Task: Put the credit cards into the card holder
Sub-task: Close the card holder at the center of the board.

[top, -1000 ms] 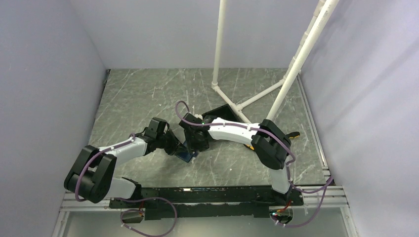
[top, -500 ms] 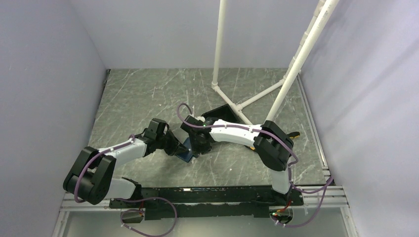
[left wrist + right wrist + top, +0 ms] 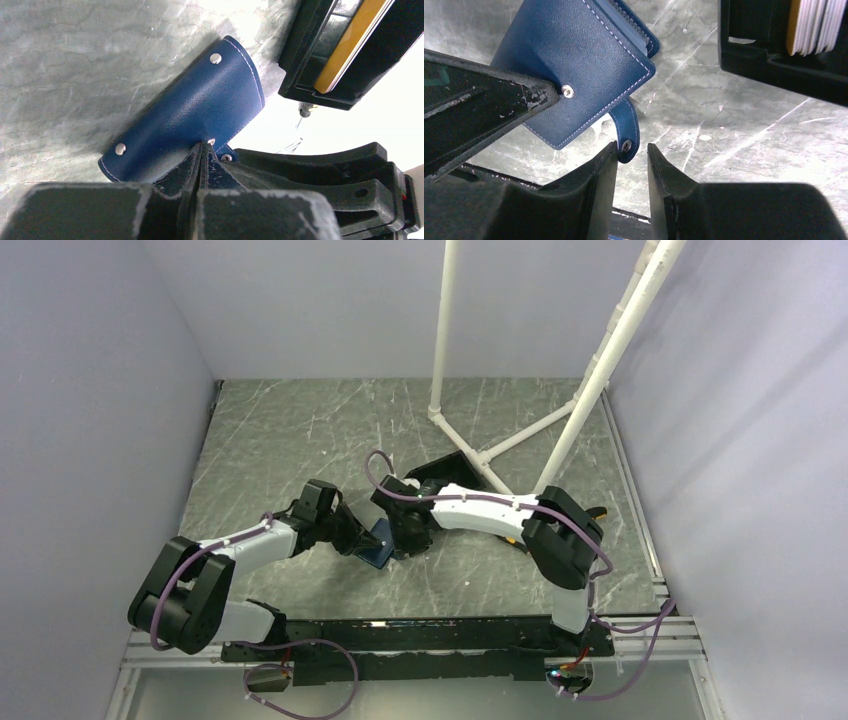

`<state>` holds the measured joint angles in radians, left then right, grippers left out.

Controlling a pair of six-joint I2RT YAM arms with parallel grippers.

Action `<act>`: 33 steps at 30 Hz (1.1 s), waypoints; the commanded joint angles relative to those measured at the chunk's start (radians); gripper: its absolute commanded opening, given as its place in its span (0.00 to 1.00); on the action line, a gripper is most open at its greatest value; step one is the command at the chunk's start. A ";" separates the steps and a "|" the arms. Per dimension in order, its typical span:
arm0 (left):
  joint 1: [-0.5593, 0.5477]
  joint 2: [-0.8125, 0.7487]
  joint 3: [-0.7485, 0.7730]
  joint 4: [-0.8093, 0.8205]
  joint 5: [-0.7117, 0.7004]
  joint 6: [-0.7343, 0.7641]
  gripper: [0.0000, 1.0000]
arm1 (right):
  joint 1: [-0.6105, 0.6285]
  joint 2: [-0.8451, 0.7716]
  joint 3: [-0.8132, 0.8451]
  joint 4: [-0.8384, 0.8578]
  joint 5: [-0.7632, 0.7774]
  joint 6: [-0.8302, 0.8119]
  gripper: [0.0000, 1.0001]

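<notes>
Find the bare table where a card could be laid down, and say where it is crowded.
Free: the far-left table, between the back wall and the left arm; also the near strip between arms and front rail. Crowded: the middle, where the left gripper and right gripper meet at the card holder, with the black box and pipe frame behind.

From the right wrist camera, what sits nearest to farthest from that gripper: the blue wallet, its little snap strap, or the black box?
1. The small blue snap strap, between the jaws, centre.
2. The dark-blue stitched card holder, upper left.
3. The black open box, upper right.
</notes>
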<state>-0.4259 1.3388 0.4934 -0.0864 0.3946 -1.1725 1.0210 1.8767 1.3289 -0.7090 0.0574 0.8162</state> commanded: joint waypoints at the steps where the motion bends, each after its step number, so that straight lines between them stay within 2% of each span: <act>1: -0.008 0.042 -0.048 -0.195 -0.109 0.048 0.00 | 0.002 -0.059 -0.020 0.038 -0.046 0.018 0.31; 8: -0.008 0.033 -0.050 -0.200 -0.108 0.050 0.00 | -0.010 -0.060 -0.046 0.072 -0.082 0.024 0.19; 12: -0.008 0.018 -0.047 -0.201 -0.108 0.064 0.02 | -0.017 -0.059 -0.061 0.099 -0.089 0.018 0.06; 14: -0.008 0.001 -0.039 -0.212 -0.111 0.079 0.08 | -0.019 -0.068 -0.080 0.136 -0.084 0.002 0.00; 18: -0.008 -0.058 -0.003 -0.239 -0.128 0.158 0.26 | -0.044 -0.134 -0.184 0.281 -0.095 -0.080 0.00; 21: -0.008 -0.099 0.035 -0.292 -0.169 0.230 0.35 | -0.054 -0.200 -0.255 0.405 -0.108 -0.178 0.00; 23: -0.008 -0.104 0.045 -0.273 -0.159 0.285 0.39 | -0.064 -0.223 -0.288 0.470 -0.149 -0.239 0.00; 27: -0.007 -0.035 0.082 -0.280 -0.130 0.341 0.31 | -0.117 -0.230 -0.339 0.566 -0.258 -0.288 0.00; 33: -0.008 0.020 0.030 -0.203 -0.101 0.313 0.23 | -0.168 -0.228 -0.382 0.653 -0.408 -0.350 0.00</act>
<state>-0.4305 1.2999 0.5743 -0.2825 0.3355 -0.9009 0.8803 1.6756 0.9604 -0.1848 -0.2329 0.5468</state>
